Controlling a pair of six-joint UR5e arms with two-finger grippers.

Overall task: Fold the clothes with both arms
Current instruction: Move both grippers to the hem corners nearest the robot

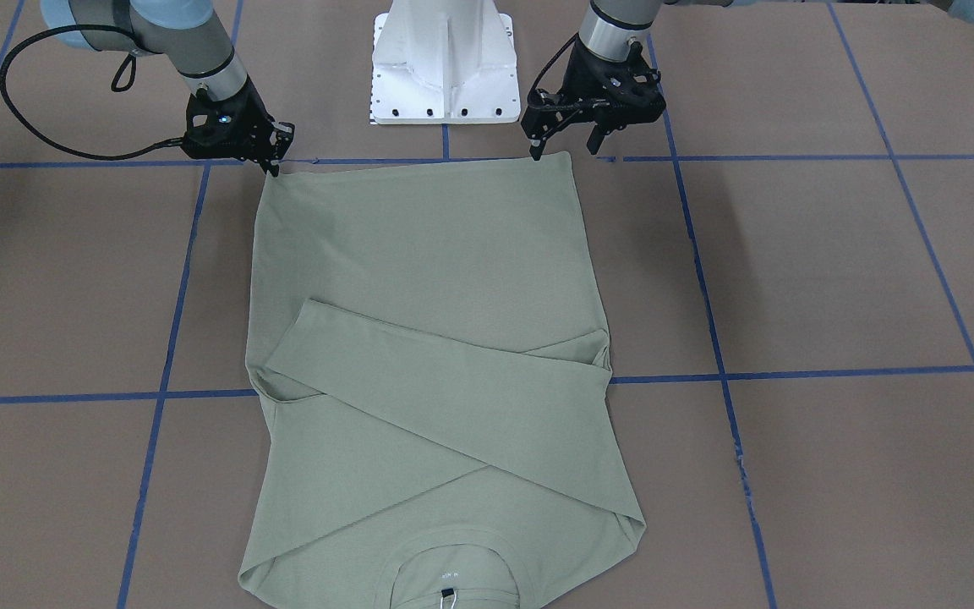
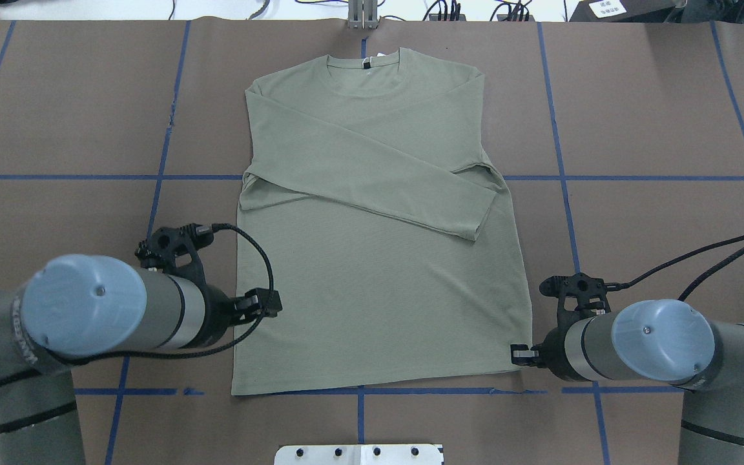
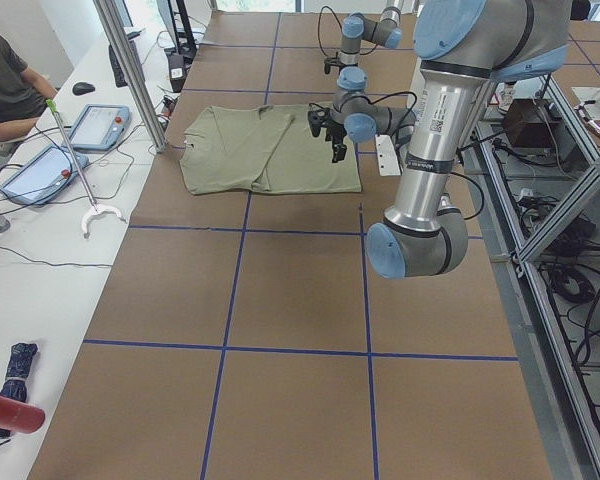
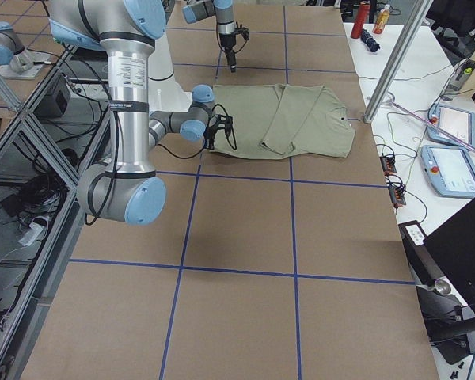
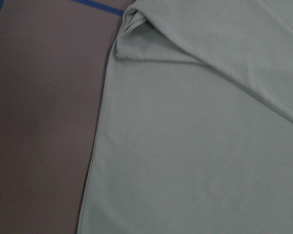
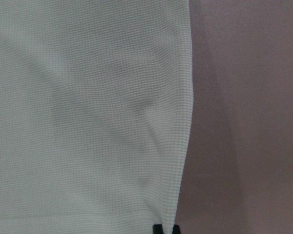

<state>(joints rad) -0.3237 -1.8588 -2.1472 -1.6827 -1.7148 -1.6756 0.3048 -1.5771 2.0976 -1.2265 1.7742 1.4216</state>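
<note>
Since the shirt (image 2: 378, 303) lies flat on the table (image 2: 656, 245), sleeves (image 2: 372, 174) crossed, hem nearest the robot, step is hem-to-collar fold: right gripper (image 1: 274, 165) looks pinched on one hem corner, left gripper (image 1: 563, 150) hangs open over the other (must drop and close first).

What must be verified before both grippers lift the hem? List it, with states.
1. Both sleeves folded across the shirt: ok.
2. Flat hem on the robot's side: ok.
3. The left gripper open by its hem corner: ok.
4. The left gripper holding cloth: not ok.
5. The right gripper at its hem corner: ok.
6. The right gripper's hold on cloth: ok.
</note>
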